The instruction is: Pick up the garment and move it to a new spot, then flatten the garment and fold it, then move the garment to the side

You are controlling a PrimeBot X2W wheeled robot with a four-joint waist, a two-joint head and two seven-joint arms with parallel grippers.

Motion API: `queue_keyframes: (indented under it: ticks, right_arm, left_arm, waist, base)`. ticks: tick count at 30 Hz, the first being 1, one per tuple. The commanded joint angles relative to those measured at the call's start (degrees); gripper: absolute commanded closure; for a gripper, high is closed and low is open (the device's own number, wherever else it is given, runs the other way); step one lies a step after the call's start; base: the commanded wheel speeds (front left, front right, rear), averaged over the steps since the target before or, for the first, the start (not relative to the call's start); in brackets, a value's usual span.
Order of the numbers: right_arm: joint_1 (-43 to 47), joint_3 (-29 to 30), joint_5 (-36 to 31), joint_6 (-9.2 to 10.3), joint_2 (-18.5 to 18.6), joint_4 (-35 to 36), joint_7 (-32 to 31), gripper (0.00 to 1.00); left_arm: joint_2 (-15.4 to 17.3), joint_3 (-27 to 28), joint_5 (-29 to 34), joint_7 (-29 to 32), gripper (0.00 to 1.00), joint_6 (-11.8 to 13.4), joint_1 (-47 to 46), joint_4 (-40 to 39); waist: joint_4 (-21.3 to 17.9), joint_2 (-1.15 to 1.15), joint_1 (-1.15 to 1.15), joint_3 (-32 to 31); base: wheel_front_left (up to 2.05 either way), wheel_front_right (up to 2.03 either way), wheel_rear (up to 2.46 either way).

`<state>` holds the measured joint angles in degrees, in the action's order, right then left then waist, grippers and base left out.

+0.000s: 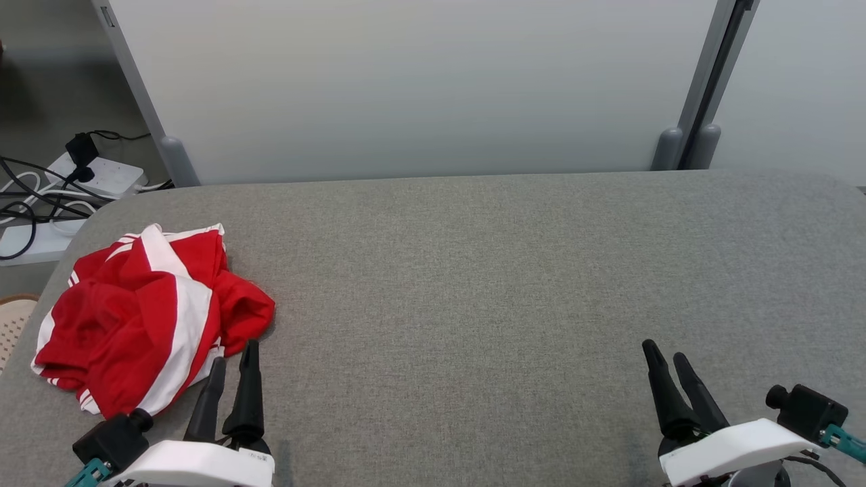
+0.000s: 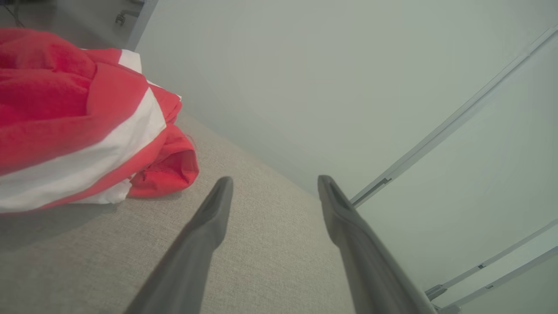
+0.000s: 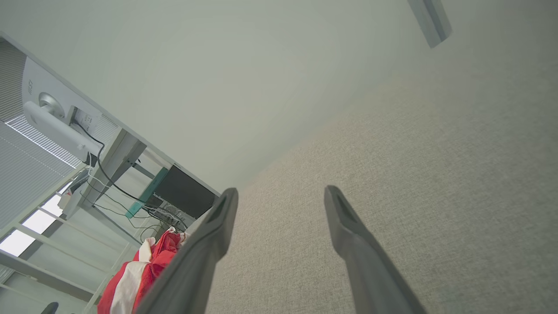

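A crumpled red garment (image 1: 145,314) with white stripes lies in a heap at the left side of the grey fabric table (image 1: 473,284). My left gripper (image 1: 235,353) stands open at the lower left, its fingertips just beside the garment's near right edge, with nothing between them. In the left wrist view the garment (image 2: 78,122) sits to the left of the open left gripper (image 2: 274,183). My right gripper (image 1: 665,355) is open and empty at the lower right, far from the cloth. The right wrist view shows the garment (image 3: 139,270) in the distance past the open right gripper (image 3: 281,194).
A pale partition wall (image 1: 419,88) with grey posts stands behind the table's far edge. A power strip with black cables (image 1: 74,182) lies on the floor beyond the table's left corner. The table's grey surface stretches from the garment to the right edge.
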<state>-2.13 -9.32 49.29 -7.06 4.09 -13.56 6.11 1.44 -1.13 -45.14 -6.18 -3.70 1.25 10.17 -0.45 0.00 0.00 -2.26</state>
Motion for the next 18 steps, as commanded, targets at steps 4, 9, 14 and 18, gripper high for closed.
queue_keyframes:
  ticks: [4,9,14,18]
  right_arm:
    - [-3.3,-1.76,-3.56,-0.33,0.91,2.17,1.53,0.0]
    - [-3.5,-2.49,-6.58,-0.34,0.99,2.37,2.37,0.0]
    - [-3.66,-2.98,-9.07,-0.35,1.02,2.69,3.04,0.0]
    - [-3.77,-3.3,-11.67,-0.36,1.04,3.01,3.72,0.0]
  left_arm:
    - [0.94,0.72,3.82,-1.37,0.0,0.76,-2.93,-1.95]
    - [0.99,0.56,6.96,-2.22,0.0,1.11,-3.07,-1.98]
    - [1.04,0.35,9.41,-2.91,0.0,1.31,-3.22,-1.8]
    - [1.08,0.18,11.89,-3.59,0.0,1.75,-3.37,-1.83]
  waist:
    - [-0.09,0.0,0.0,-0.21]
    - [-0.22,0.0,0.0,-0.47]
    - [-0.33,0.0,0.0,-0.65]
    - [-0.35,0.0,0.0,-0.81]
  base:
    - [0.0,0.0,0.0]
    - [0.0,0.0,0.0]
    - [0.0,0.0,0.0]
    - [0.0,0.0,0.0]
